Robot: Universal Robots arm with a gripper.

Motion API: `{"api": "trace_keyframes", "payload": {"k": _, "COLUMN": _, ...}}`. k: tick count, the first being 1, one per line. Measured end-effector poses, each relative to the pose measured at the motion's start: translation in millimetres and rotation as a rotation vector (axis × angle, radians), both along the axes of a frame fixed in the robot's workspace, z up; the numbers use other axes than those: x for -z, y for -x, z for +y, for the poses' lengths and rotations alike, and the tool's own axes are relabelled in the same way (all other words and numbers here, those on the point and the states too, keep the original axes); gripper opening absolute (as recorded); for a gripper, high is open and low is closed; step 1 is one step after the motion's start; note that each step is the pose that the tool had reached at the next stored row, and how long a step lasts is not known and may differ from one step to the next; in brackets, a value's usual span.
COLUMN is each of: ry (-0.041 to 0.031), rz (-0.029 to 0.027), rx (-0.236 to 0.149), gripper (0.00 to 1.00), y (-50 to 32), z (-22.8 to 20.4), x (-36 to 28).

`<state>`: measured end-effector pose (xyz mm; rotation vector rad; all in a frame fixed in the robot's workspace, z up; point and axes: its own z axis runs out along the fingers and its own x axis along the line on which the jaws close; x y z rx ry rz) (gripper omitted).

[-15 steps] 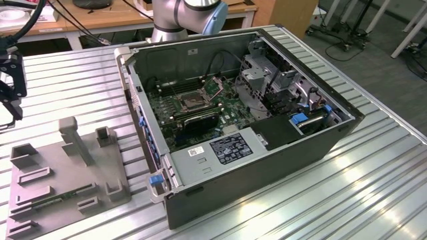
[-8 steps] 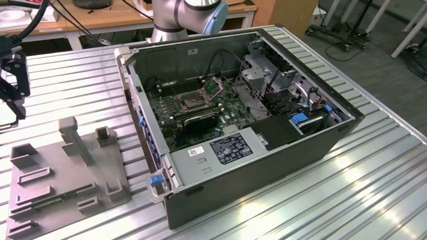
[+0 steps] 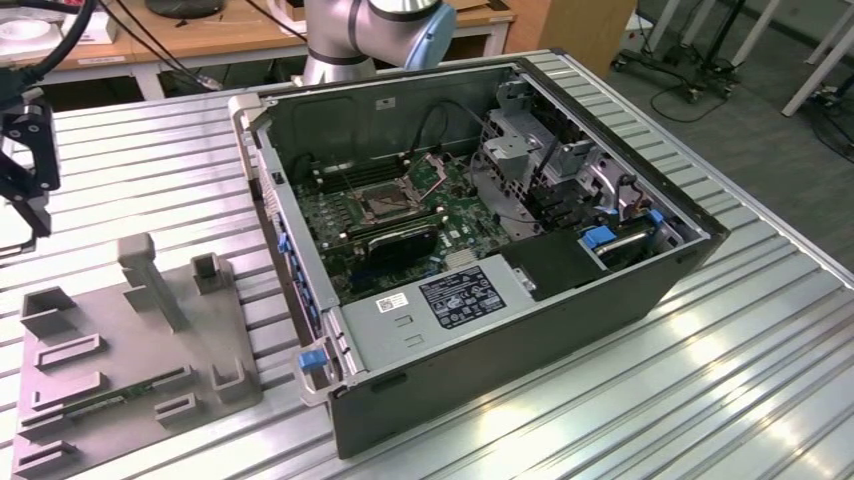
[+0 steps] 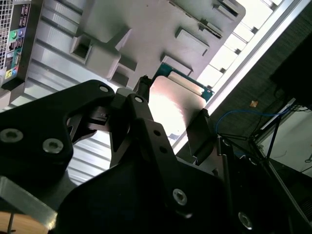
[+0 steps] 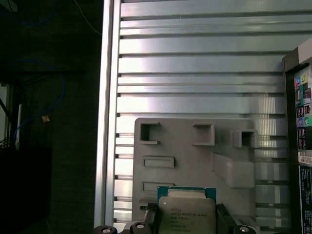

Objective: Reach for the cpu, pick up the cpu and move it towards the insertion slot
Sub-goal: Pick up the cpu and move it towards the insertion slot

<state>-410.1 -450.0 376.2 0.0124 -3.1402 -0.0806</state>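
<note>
Holding the cpu (image 5: 186,212) clamped between our fingers (image 4: 199,134) above the tray (image 5: 195,146), we judged the carry underway, the insertion slot (image 3: 380,205) well apart from them, demanding a level grip.

The ribbed metal counter (image 3: 747,350) carries two things: a grey plastic tray (image 3: 134,350) at the exterior view's left and, just beside it, an open computer case (image 3: 534,340).

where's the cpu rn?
In the first wrist view the cpu is held in the gripper, above the grey tray and away from the computer case.
</note>
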Motion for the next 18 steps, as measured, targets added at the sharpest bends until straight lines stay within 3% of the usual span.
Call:
{"api": "trace_keyframes", "payload": {"k": 7, "ry": -0.0001, "rz": -0.0001, "rx": 0.000, "gripper": 0.55, "y": -0.3, "z": 0.0, "x": -6.7}}
{"api": "trace_keyframes", "payload": {"k": 11, "ry": -0.0050, "rz": 0.0008, "rx": 0.000, "gripper": 0.55, "y": -3.1, "z": 0.0, "x": -6.9}}
{"api": "trace_keyframes", "payload": {"k": 18, "ry": -0.0051, "rz": 0.0008, "rx": 0.000, "gripper": 0.55, "y": -12.3, "z": 0.0, "x": -6.8}}
